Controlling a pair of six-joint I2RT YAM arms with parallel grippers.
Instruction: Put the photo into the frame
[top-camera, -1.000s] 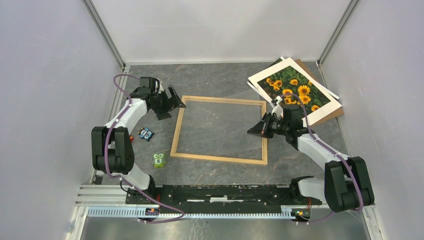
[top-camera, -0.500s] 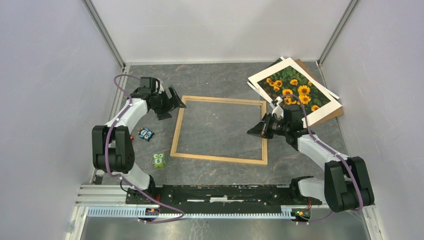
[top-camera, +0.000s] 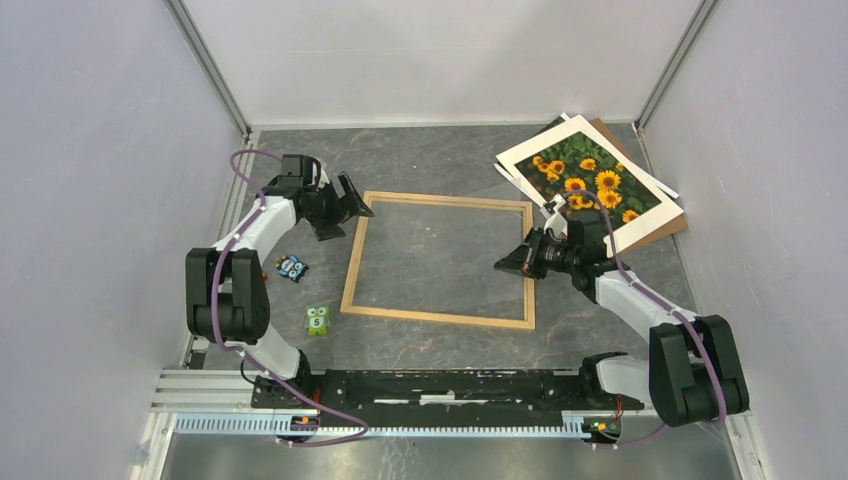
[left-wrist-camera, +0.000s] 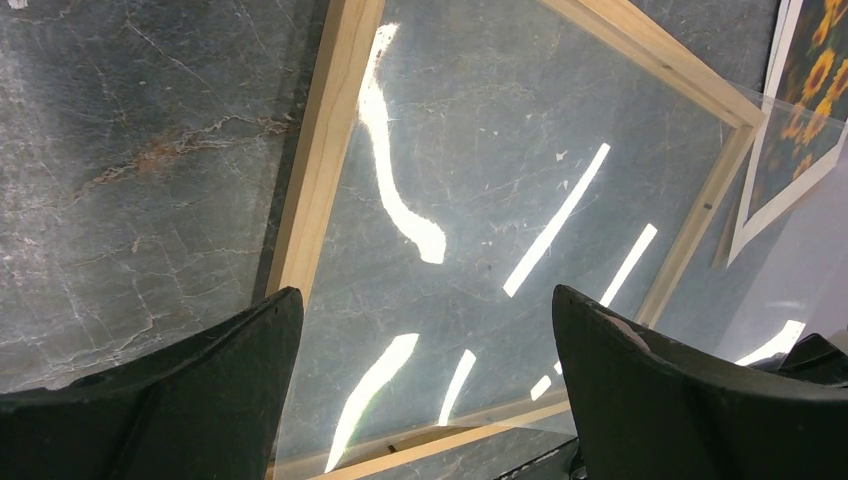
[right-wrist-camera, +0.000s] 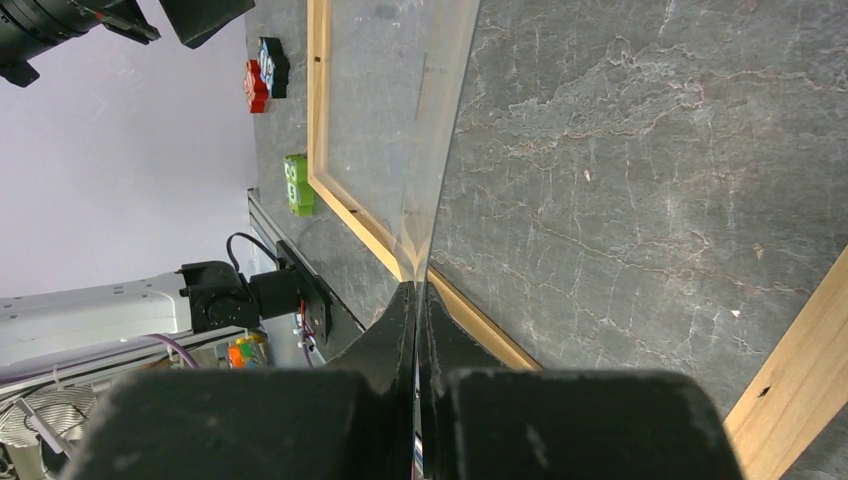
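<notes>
White walls close in a grey, veined table (top-camera: 440, 165). Near its left edge lie a small blue toy (top-camera: 292, 267) and, closer to the near edge, a green block (top-camera: 318, 320) with a number on it; the right wrist view also shows a red piece (right-wrist-camera: 257, 85) beside the blue one.

Just right of them, the left gripper (top-camera: 345, 212) hovers over the frame's far left corner. Its fingers (left-wrist-camera: 180, 400) are spread wide and hold nothing.

The frame (top-camera: 440, 318) lies flat in the middle of the table, with bare table showing through its opening. A clear sheet (left-wrist-camera: 480, 230) spans that opening, catching bright streaks of light. In the left wrist view its right side reaches past the frame's right strip.

The right gripper (top-camera: 505, 262) sits at the frame's right strip, pointing left. Its fingers are closed tight and pinch the edge of the clear sheet between them.

The photo (top-camera: 590, 180) lies face up in the far right corner of the table, turned at an angle. It rests on a brown board (top-camera: 672, 228) and some white sheets, outside the frame and near the frame's far right corner.
</notes>
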